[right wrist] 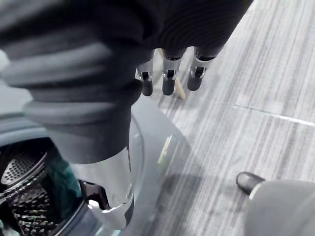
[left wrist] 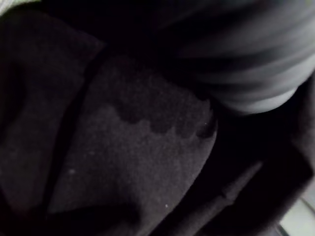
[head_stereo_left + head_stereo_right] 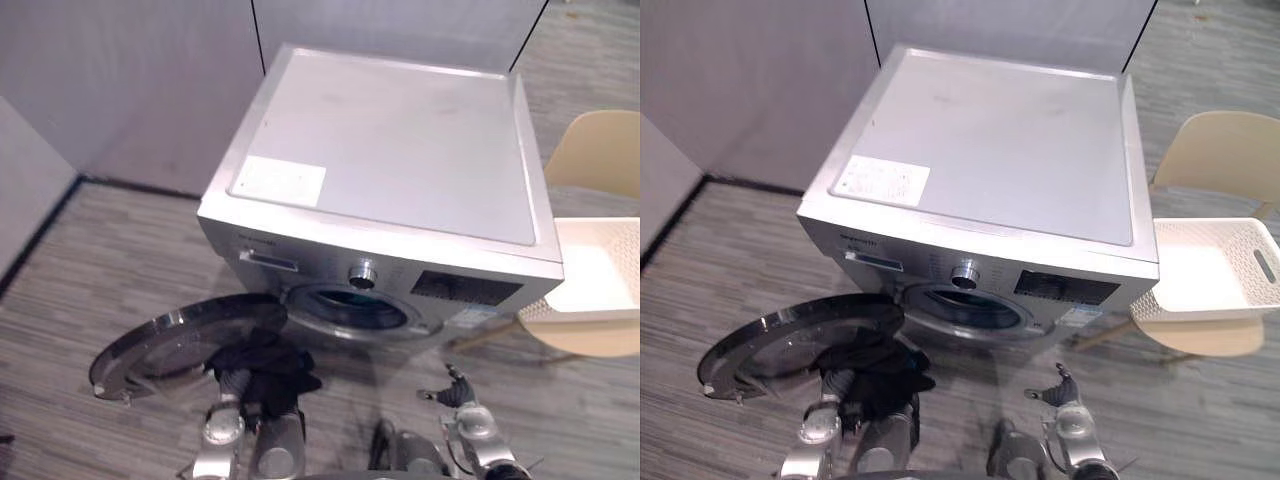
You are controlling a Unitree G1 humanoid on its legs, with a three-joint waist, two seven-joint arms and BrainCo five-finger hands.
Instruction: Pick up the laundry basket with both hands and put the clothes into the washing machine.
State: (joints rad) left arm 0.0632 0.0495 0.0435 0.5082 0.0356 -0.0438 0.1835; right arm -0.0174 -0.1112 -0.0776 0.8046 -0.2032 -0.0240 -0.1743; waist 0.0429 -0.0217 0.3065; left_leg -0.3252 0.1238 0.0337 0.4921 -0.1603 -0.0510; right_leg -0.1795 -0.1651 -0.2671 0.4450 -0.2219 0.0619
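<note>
Nothing is reading clearly: the white label point(image 3: 280, 181) on the washing machine's point(image 3: 400, 140) near-left top is showing only illegible print.

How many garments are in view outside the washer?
1: a black garment in front of the washer, above its open door. More may lie hidden in the drum.

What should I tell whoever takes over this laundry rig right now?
Left hand: gripping the black clothes, before the open door.
Right hand: open, empty, fingers straight, near the washing machine front.
Basket: on the chair to the robot's right, no clothes visible in it.
Left to do: get the black clothes into the drum.
</note>
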